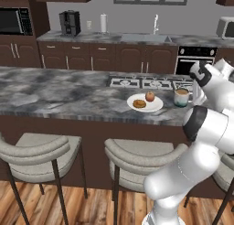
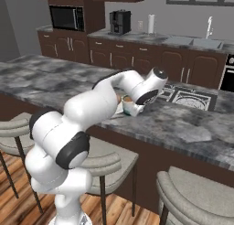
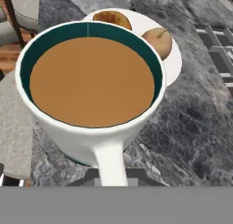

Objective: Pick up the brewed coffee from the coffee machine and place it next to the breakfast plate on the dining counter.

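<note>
On the dining counter (image 1: 55,93), at 3 o'clock of the breakfast plate (image 1: 157,105), mug of brewed coffee (image 3: 91,82), brimful, handle pinched in the closed gripper (image 3: 111,180); hazard: jerky release or withdrawal slops coffee or nudges the plate.

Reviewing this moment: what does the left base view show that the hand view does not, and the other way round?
Left base view alone: the tall black boxy coffee machine on the back counter, the black microwave, and the steel sink tap.
Hand view alone: the brown liquid close up, filling the mug nearly to the rim, and the mug's handle pointing toward the camera.
Both: the white mug with teal-green band, the round white plate beside it carrying a red apple and brown pastry, and the grey marbled stone counter.
</note>
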